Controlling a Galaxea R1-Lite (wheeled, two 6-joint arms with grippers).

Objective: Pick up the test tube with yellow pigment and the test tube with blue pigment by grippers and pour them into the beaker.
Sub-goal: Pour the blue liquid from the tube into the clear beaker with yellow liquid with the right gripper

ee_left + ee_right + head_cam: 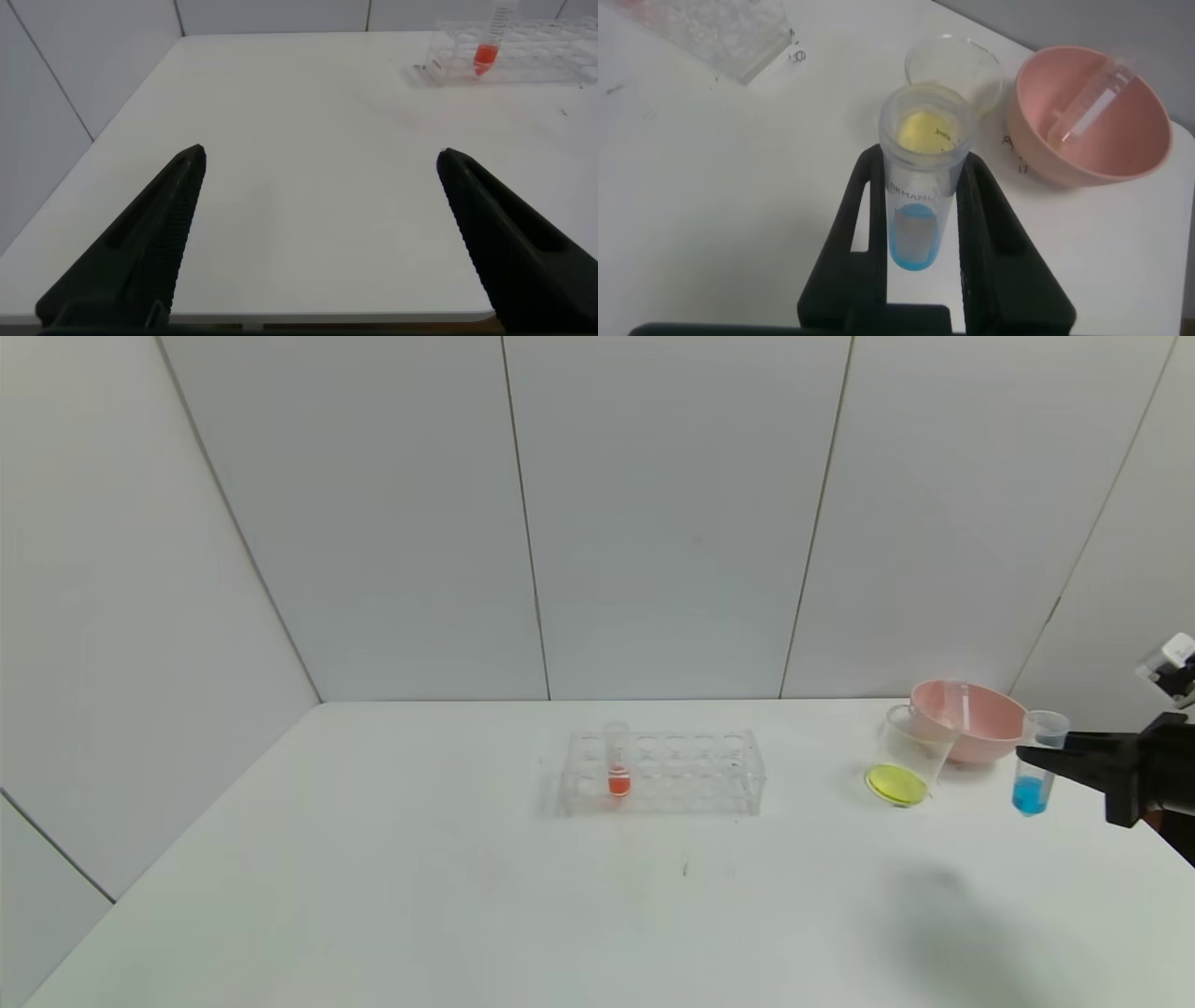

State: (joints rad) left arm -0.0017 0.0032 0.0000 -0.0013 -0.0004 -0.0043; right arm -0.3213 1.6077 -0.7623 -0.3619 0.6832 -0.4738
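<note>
My right gripper (1032,758) (922,161) is shut on the test tube with blue pigment (1034,775) (920,201). It holds the tube upright above the table, just right of the beaker (907,761) (955,65). Blue liquid fills the tube's bottom. The beaker stands on the table with yellow liquid (897,785) in its base. A clear tube (963,707) (1090,101), the test tube with yellow pigment, leans inside the pink bowl with only a faint tint left. My left gripper (321,154) hangs open over bare table, holding nothing.
A pink bowl (990,733) (1130,149) sits right behind the beaker near the back right wall. A clear tube rack (691,773) (542,56) stands mid-table with an orange-red-bottomed tube (618,770) (486,47) in it. Grey walls close off the back and sides.
</note>
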